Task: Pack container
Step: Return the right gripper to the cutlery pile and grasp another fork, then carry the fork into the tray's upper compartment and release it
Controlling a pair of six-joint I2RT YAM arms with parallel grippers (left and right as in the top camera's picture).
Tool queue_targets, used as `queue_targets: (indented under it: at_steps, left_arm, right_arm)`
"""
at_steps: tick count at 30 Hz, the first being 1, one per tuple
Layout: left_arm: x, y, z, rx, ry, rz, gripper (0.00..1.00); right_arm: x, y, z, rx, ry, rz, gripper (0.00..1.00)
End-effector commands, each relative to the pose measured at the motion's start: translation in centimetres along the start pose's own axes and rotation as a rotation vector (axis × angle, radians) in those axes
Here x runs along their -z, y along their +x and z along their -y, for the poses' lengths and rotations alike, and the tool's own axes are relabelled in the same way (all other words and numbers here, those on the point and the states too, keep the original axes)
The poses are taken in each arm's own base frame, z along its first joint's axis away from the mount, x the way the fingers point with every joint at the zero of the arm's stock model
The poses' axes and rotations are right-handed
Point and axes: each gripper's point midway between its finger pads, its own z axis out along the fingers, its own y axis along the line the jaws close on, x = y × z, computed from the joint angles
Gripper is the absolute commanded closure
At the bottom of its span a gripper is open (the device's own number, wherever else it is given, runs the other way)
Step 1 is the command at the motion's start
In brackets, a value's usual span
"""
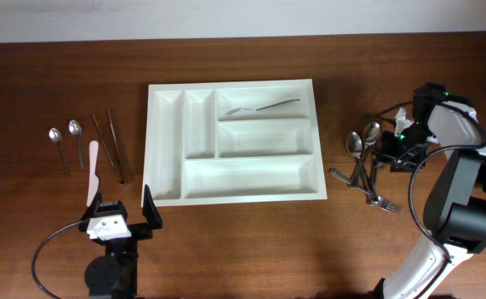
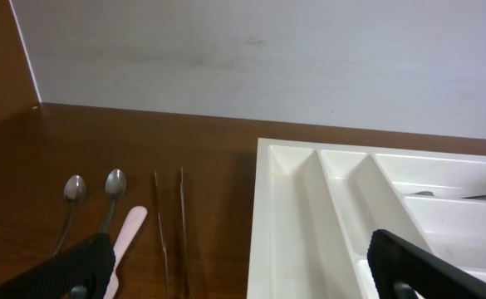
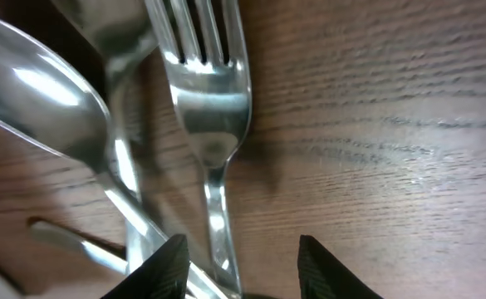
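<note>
A white cutlery tray [image 1: 226, 85] lies mid-table, with one metal utensil [image 1: 263, 106] in its top right compartment. A pile of metal forks and spoons [image 1: 360, 162] lies to the tray's right. My right gripper [image 1: 390, 154] is low over this pile. In the right wrist view its fingers [image 3: 243, 267] are open, with a fork's [image 3: 207, 104] handle between them, close to the left finger. A spoon [image 3: 35, 91] lies beside the fork. My left gripper [image 1: 122, 218] is open and empty near the front edge, at the tray's front left corner [image 2: 292, 216].
Left of the tray lie two small spoons [image 1: 57, 137] [image 1: 76, 129], a pale pink flat utensil [image 1: 93, 170] and a pair of thin metal sticks [image 1: 114, 148]. They also show in the left wrist view: spoons [image 2: 75, 189] [image 2: 115, 183], pink utensil [image 2: 130, 224], sticks [image 2: 172, 228].
</note>
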Motion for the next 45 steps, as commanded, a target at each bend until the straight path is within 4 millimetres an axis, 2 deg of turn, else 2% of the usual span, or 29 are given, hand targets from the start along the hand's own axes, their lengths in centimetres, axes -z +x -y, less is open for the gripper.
queue_targets:
  at_steps: [1, 11, 20, 23, 25, 28, 32, 37, 42, 45]
  left_arm:
    - [0.0, 0.1, 0.0, -0.009, -0.002, 0.003, 0.01]
    - [0.0, 0.1, 0.0, -0.009, -0.002, 0.003, 0.01]
    - [0.0, 0.1, 0.0, -0.009, -0.002, 0.003, 0.01]
    - [0.0, 0.1, 0.0, -0.009, -0.002, 0.003, 0.01]
    - [0.0, 0.1, 0.0, -0.009, -0.002, 0.002, 0.01]
    - [0.0, 0.1, 0.0, -0.009, -0.002, 0.003, 0.01]
    - [0.0, 0.1, 0.0, -0.009, -0.002, 0.003, 0.01]
    - [0.0, 0.1, 0.0, -0.009, -0.002, 0.003, 0.01]
    - [0.0, 0.1, 0.0, -0.009, -0.002, 0.003, 0.01]
    - [0.0, 0.1, 0.0, -0.009, -0.002, 0.003, 0.01]
  right_arm:
    - [-1.1, 0.6, 0.2, -0.015, 0.019, -0.02, 0.57]
    - [-1.7, 0.6, 0.2, -0.01, 0.021, -0.014, 0.58]
    - [-2.7, -0.5, -1.6, 0.054, 0.039, 0.018, 0.56]
    - [-3.3, -0.4, -1.2, 0.017, 0.083, 0.004, 0.57]
    - [-3.6, -0.4, -1.0, -0.003, 0.088, -0.001, 0.61]
    - [-3.9, -0.4, -1.0, -0.022, 0.088, -0.007, 0.74]
    - [-4.1, -0.3, -1.0, -0.021, 0.085, -0.013, 0.78]
    - [-4.3, -0.2, -1.1, -0.022, 0.08, -0.019, 0.95]
    - [-4.1, -0.3, -0.9, -0.024, 0.081, -0.016, 0.96]
    - [-3.2, -0.5, -0.3, -0.039, 0.086, -0.015, 0.96]
